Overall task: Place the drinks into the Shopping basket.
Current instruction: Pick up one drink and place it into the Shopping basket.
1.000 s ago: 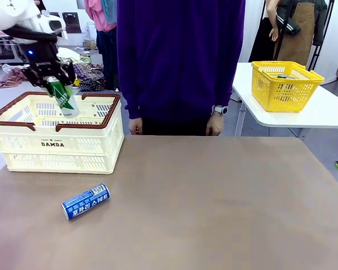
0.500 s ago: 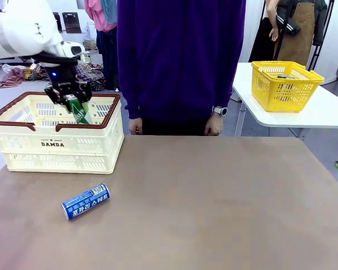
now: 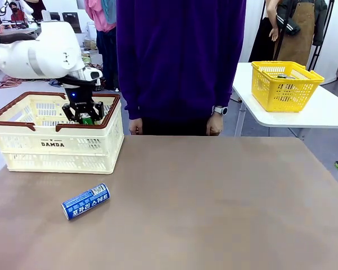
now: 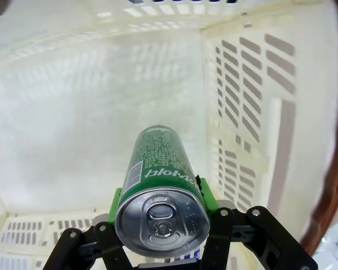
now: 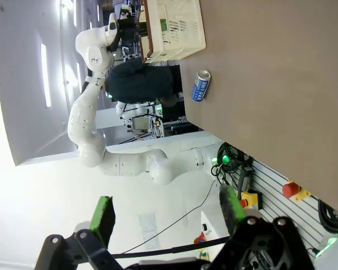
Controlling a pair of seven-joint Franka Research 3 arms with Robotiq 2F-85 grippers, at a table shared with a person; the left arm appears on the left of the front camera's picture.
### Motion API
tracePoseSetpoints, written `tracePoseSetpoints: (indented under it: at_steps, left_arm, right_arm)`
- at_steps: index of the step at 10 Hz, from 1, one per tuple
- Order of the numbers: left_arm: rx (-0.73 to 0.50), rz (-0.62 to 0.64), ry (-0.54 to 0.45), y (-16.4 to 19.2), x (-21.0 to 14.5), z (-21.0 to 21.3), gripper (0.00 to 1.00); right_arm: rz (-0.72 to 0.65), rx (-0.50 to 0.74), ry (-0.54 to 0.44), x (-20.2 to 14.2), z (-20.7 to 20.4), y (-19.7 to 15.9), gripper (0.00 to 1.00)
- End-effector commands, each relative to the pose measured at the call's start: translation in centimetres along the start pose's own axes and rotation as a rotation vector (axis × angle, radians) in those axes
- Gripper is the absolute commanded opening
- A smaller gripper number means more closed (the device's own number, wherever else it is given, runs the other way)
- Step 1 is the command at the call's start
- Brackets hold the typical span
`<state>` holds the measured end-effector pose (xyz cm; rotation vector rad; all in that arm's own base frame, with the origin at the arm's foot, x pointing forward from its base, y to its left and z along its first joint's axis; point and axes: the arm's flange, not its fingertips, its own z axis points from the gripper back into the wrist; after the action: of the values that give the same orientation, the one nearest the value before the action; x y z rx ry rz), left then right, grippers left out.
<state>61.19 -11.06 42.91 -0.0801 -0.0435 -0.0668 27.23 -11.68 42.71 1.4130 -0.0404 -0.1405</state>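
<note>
Basket (image 3: 56, 147), cream with a brown rim, stands on the counter (image 3: 214, 197) at the robot's left. The left tool (image 3: 84, 114) reaches down into it near its far right corner, green pads pinching the green can (image 4: 158, 169) by its sides, close to the silver top. In the left wrist view the can points away from the camera toward the basket's floor, low inside and near the corner where two slotted walls meet. Whether it touches the floor I cannot tell. From the front, a sliver of green shows between the fingers, below the rim. The blue can (image 3: 85, 201) lies on its side on the counter, in front of the basket and apart from it. The right tool (image 5: 168, 212) is spread wide with nothing between its pads, well away from both cans. A person (image 3: 180, 56) stands at the far edge, hands hanging down. A yellow basket (image 3: 287, 87) sits on a white counter (image 3: 327, 115) off to the right.
</note>
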Motion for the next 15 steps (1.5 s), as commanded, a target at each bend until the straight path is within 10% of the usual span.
tracePoseSetpoints:
  at_steps: [1, 3, 5, 11, 15]
  left_arm:
    - [0.034, 0.043, 0.017, -0.4, 1.1, 0.3, 0.00]
    - [0.057, 0.054, 0.027, -0.4, 1.3, -0.5, 0.00]
    - [0.065, 0.056, 0.038, -0.2, 1.4, -0.6, 1.00]
    - [0.002, 0.046, -0.084, 1.1, -2.3, 5.9, 1.00]
    - [-0.275, -0.213, -0.104, 2.4, -12.8, 17.6, 1.00]
  right_arm:
    - [-0.011, 0.015, -0.005, -0.1, 0.0, 0.4, 1.00]
    - [-0.011, 0.015, -0.005, -0.1, 0.0, 0.4, 1.00]
    - [-0.011, 0.015, -0.005, -0.1, 0.0, 0.4, 1.00]
    - [-0.011, 0.015, -0.005, -0.1, 0.0, 0.4, 1.00]
    - [-0.011, 0.015, -0.005, -0.1, 0.0, 0.4, 1.00]
